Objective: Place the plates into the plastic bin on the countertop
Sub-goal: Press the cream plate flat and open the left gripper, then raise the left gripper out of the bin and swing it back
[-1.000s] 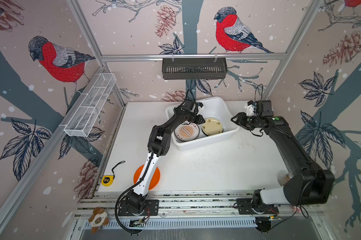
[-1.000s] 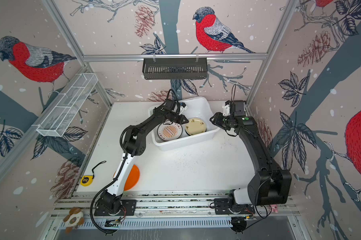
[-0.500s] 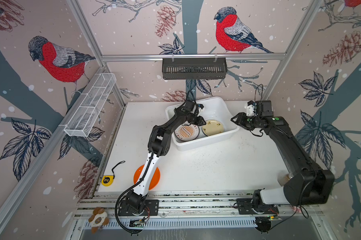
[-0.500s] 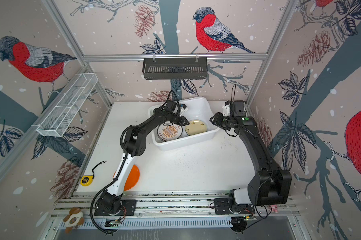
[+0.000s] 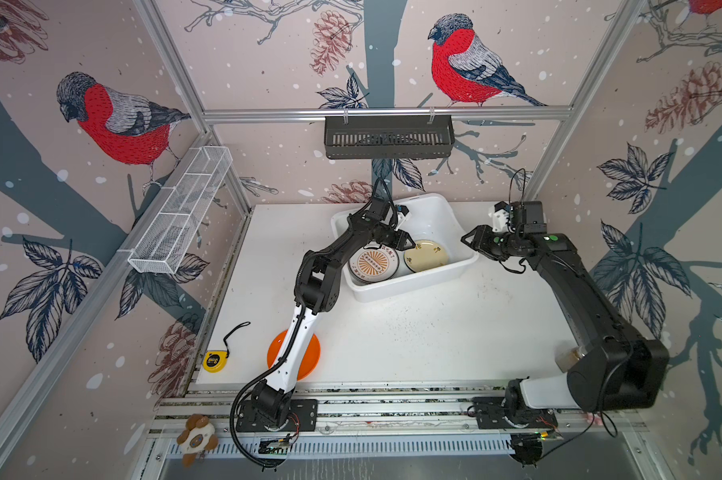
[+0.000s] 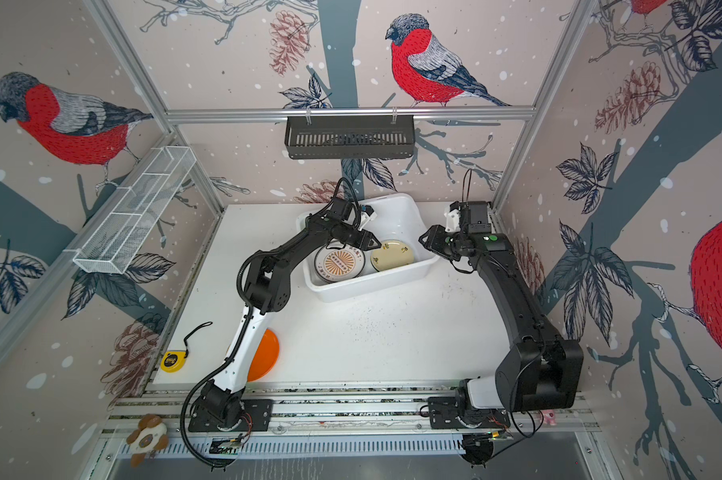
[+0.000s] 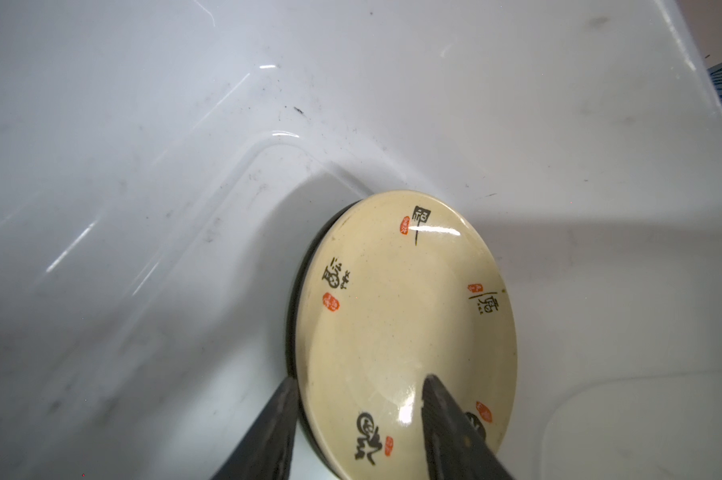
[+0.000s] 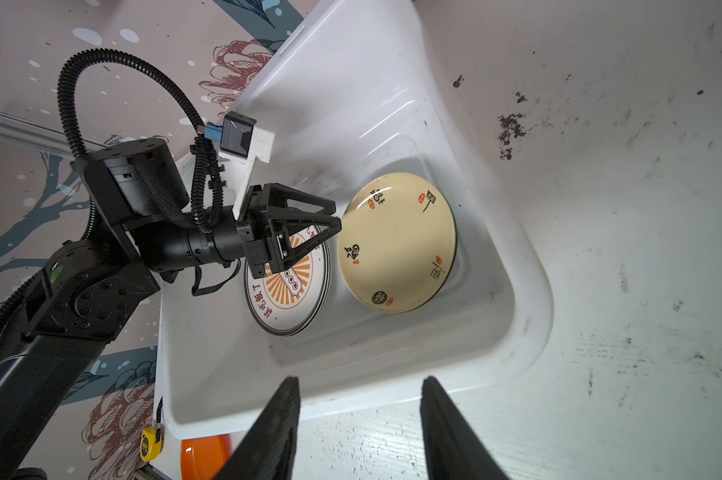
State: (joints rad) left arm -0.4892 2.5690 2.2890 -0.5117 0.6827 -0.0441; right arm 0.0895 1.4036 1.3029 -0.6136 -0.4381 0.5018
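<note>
The plastic bin (image 5: 413,286) (image 6: 372,289) stands at the back of the countertop (image 5: 413,340). Inside it lie a black-rimmed sunburst plate (image 5: 374,264) (image 8: 286,291) and a cream plate (image 5: 428,255) (image 7: 405,316) (image 8: 396,245), which rests on a dark-rimmed plate (image 7: 295,291). My left gripper (image 5: 409,245) (image 7: 357,380) (image 8: 337,218) is open inside the bin, its fingers either side of the cream plate's rim. An orange plate (image 5: 313,353) (image 6: 268,353) lies at the front left, partly under the left arm. Over the countertop by the bin's right end, my right gripper (image 5: 467,241) (image 8: 359,380) is open and holds nothing.
A yellow tape measure (image 5: 213,360) lies at the countertop's front left corner. A black slatted basket (image 5: 388,137) hangs on the back rail and a white wire rack (image 5: 180,212) on the left rail. A plush toy (image 5: 195,438) sits on the front frame.
My left gripper's jaws have spread apart at the cream plate's rim, and the plate now rests in the bin. The right arm has not moved.
</note>
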